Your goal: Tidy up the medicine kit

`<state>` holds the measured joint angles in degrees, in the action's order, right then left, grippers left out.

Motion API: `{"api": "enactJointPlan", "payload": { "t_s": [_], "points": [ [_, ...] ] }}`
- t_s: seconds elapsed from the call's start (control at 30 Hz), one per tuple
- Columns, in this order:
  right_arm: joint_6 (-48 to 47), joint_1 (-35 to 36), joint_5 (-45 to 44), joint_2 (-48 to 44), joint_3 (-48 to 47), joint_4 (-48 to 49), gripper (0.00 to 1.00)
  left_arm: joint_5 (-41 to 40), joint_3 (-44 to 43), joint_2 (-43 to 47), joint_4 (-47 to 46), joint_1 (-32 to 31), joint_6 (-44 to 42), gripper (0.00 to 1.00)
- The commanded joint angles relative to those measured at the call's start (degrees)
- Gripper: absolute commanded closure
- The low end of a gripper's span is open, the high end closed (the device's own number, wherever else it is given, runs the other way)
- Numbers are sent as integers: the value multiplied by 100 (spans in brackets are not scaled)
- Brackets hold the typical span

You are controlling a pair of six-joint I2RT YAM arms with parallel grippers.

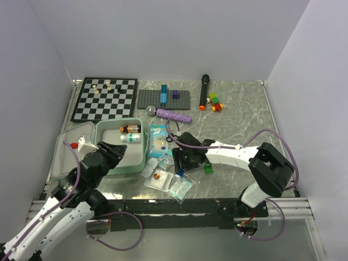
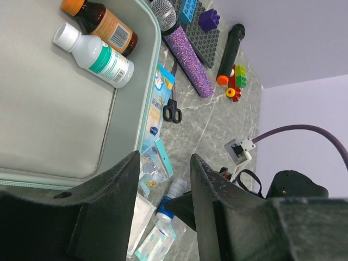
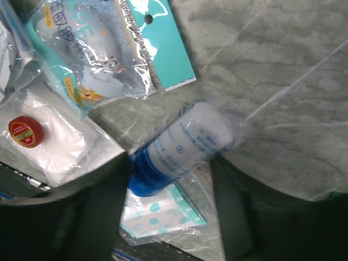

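Top view: medicine kit [image 1: 68, 157] lay open at left, 2 bottles [image 1: 130, 133] inside, left gripper [image 1: 116, 153] over its near rim

Left wrist: jaws apart, empty

Right wrist: right gripper [image 3: 171, 174] straddled a small white-and-blue bottle; grip could not be told. Required: square closure mid-bottle, lift clear of adjacent packets [image 3: 98, 49]; bare tabletop [image 3: 283, 81] lay rightward

Bare lining of medicine kit [image 2: 54, 119] free ahead of left pincer [image 2: 163, 163], two bottles [image 2: 100, 57] beyond, packets [image 3: 92, 49] crowding one side of right pincer [image 3: 171, 163], bare bench [image 3: 272, 65] opposite.
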<state>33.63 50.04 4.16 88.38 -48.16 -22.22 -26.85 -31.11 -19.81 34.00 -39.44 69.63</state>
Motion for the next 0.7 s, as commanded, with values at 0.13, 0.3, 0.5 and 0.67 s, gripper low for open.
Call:
{"api": "enactJointPlan", "payload": {
  "t_s": [0.13,0.3,0.5,0.67],
  "points": [
    [-119,-21,-275,-408,-615,-370,56,-145,-17,188,63,15,-54,53],
    [-505,-21,-564,-787,-1300,-810,66,-285,-79,364,247,15,-46,53],
    [-656,-21,-663,-664,-1829,-1259,49,-312,-79,584,432,15,60,53],
    [-287,-100,-295,-567,-1092,-1058,22,-216,26,681,450,15,139,53]
  ]
}}
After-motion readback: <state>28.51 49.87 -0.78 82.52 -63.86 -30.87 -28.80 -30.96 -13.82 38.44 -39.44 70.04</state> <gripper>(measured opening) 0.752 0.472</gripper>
